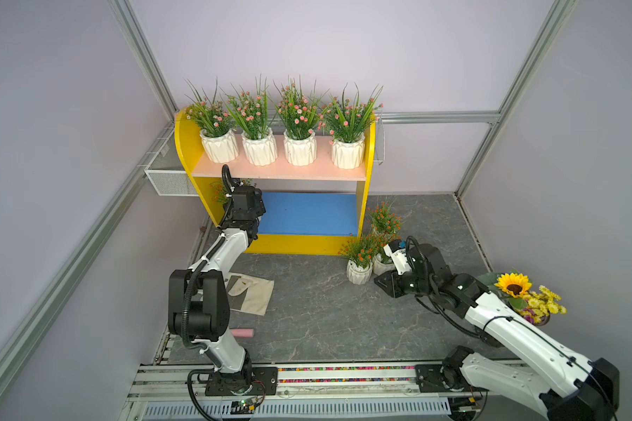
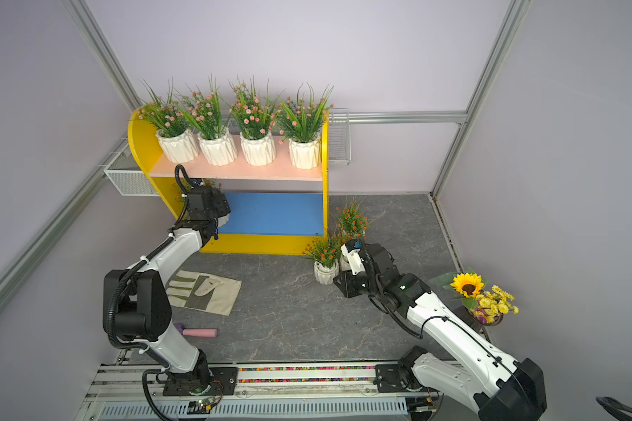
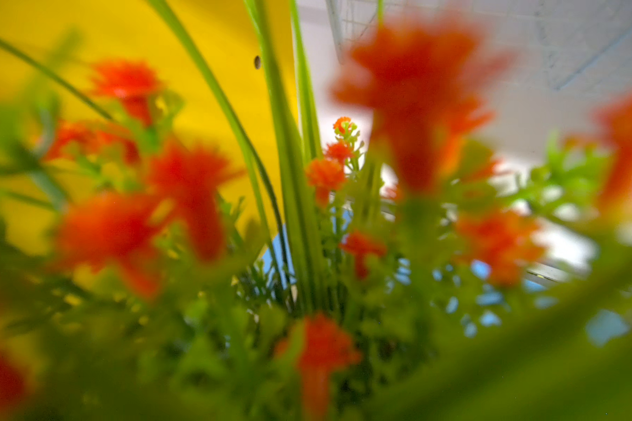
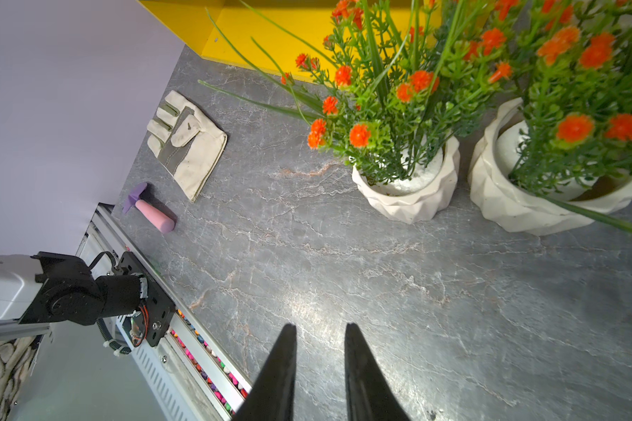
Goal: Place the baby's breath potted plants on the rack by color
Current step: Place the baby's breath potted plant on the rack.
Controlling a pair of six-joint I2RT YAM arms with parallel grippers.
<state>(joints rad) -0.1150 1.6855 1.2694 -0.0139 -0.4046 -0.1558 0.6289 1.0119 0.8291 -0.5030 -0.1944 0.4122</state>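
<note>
The rack (image 1: pixel 185 153) stands against the back wall. Several pink-blossomed baby's breath potted plants (image 1: pixel 300 147) line its pale pink upper board. My left gripper (image 1: pixel 239 198) reaches into the left end of the blue lower board (image 1: pixel 307 215). It is shut on an orange-blossomed plant (image 3: pixel 325 175) whose sprigs fill the left wrist view and hide the fingers. Three more orange plants stand on the floor right of the rack, one at the back (image 1: pixel 384 218). My right gripper (image 4: pixel 320 326) hovers open and empty in front of the other two pots (image 4: pixel 409 193) (image 4: pixel 508 197).
A work glove (image 1: pixel 249 291) and a pink-handled tool (image 1: pixel 243 332) lie on the grey floor near the left arm. A sunflower bouquet (image 1: pixel 522 295) sits at the far right. White mesh baskets (image 1: pixel 165 175) hang beside the rack. The arms' rail (image 1: pixel 343 373) runs along the front.
</note>
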